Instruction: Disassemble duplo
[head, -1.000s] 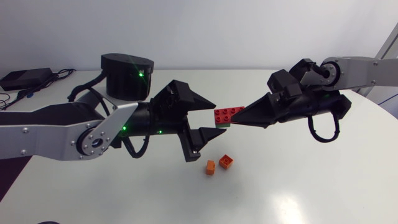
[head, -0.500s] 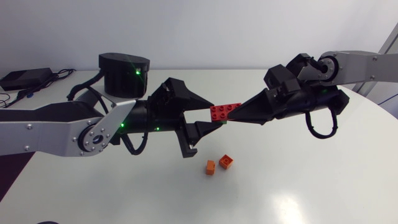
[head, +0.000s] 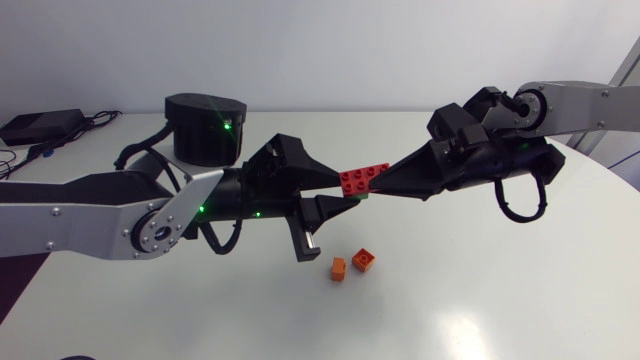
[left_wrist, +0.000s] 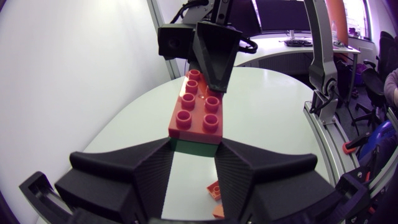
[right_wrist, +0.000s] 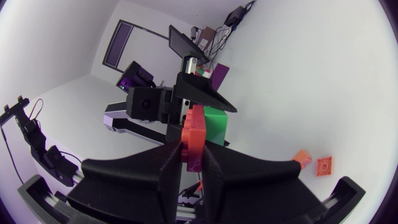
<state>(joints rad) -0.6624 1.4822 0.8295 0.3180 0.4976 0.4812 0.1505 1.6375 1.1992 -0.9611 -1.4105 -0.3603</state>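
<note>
Both sides gripped
Left end effector (head: 341, 192) clamps green brick (left_wrist: 196, 147), right end effector (head: 381, 186) red brick (head: 360, 177); we should pull squarely apart

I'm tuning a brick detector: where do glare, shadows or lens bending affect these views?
Head view: even light on the red brick, soft shadows on the table. Left wrist view: fisheye curves the table edge; highlights on the studs, the green brick shaded within the left tool. Right wrist view: red brick edge-on in the right tool.
</note>
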